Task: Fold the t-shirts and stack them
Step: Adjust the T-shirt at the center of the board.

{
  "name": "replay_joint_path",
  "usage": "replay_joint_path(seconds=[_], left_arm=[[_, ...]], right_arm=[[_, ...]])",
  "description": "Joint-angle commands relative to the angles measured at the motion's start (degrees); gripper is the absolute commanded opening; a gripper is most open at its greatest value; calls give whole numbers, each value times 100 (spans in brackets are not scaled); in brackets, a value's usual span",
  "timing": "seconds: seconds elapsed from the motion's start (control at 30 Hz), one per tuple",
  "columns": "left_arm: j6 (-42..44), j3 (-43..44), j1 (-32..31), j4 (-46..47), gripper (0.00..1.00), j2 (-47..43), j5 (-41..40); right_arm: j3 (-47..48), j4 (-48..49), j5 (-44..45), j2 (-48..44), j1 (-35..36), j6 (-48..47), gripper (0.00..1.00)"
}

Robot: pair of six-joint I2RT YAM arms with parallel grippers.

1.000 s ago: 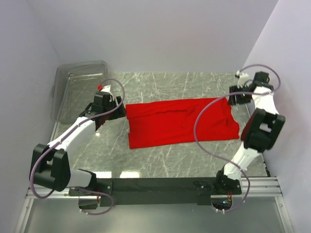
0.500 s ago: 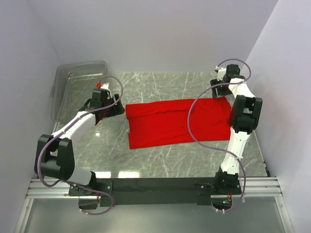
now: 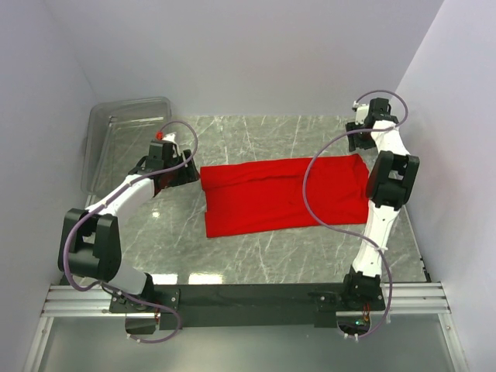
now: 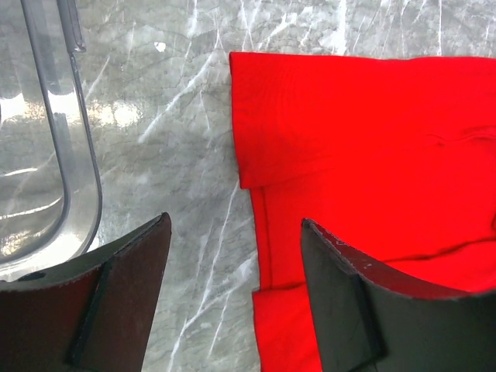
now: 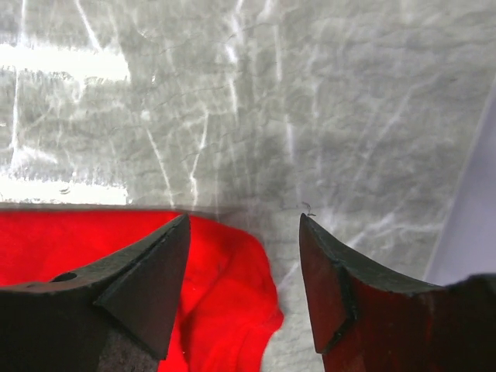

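The red t-shirt (image 3: 283, 194) lies flat on the marble table, folded into a wide band. My left gripper (image 3: 180, 175) is open just left of its left edge; in the left wrist view (image 4: 236, 225) the shirt's left edge (image 4: 349, 132) runs between the open jaws. My right gripper (image 3: 359, 143) is open above the shirt's far right corner; in the right wrist view (image 5: 244, 221) that rounded red corner (image 5: 232, 287) sits between the jaws. Both grippers are empty.
A clear plastic bin (image 3: 124, 136) stands at the far left, its rim (image 4: 66, 132) close to my left gripper. White walls close in on both sides and the back. The right wall (image 5: 473, 209) is near my right gripper.
My right arm has swung from the shirt's right side up to its far right corner, and the shirt's right end now lies flatter. The left gripper stayed almost where it was.
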Motion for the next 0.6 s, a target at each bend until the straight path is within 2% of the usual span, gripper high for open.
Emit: replay_joint_path(seconds=[0.0, 0.27, 0.57], left_arm=[[-65, 184, 21, 75, 73, -125, -16], [-399, 79, 21, 84, 73, -257, -87], [-364, 281, 21, -39, 71, -107, -25]], right_arm=[[222, -437, -200, 73, -12, -67, 65], [221, -736, -209, 160, -162, -138, 58], [519, -1052, -402, 415, -162, -129, 37]])
